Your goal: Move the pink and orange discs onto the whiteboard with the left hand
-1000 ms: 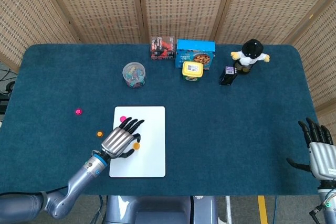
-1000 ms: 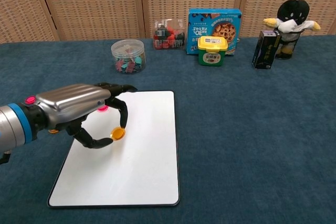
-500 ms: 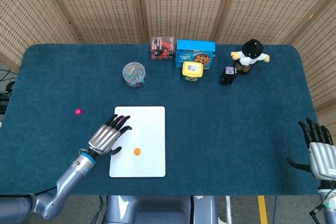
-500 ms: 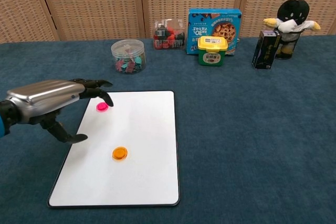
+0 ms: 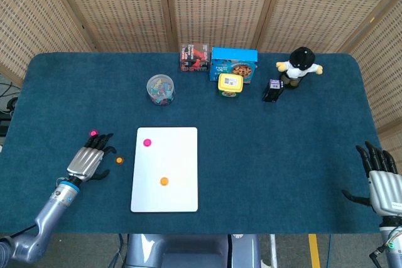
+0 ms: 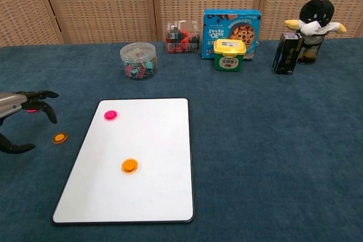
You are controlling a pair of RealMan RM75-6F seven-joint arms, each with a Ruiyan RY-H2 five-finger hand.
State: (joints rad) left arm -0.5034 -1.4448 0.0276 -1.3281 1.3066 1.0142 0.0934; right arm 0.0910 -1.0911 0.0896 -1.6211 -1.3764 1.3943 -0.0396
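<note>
A white whiteboard [image 5: 179, 155] [image 6: 153, 140] lies flat on the blue table. On it rest a pink disc [image 5: 147, 143] [image 6: 110, 115] near the far left corner and an orange disc [image 5: 164, 181] [image 6: 130, 165] near the middle. Left of the board, on the cloth, lie a second orange disc [image 5: 119, 160] [image 6: 59, 138] and a second pink disc [image 5: 93, 134]. My left hand [image 5: 88, 162] [image 6: 12, 103] is low beside those two loose discs, fingers spread, holding nothing. My right hand [image 5: 380, 180] stays open at the table's near right edge.
Along the far side stand a clear jar of clips [image 5: 160, 88] [image 6: 138, 60], a red-black box [image 5: 195, 57], a blue cookie box [image 5: 233, 64], a yellow tub [image 5: 230, 84], a small black box [image 5: 272, 90] and a penguin plush [image 5: 300, 64].
My left hand let the orange disc go on the whiteboard, then drew back left off the board to the loose discs. The right hand has not moved.
</note>
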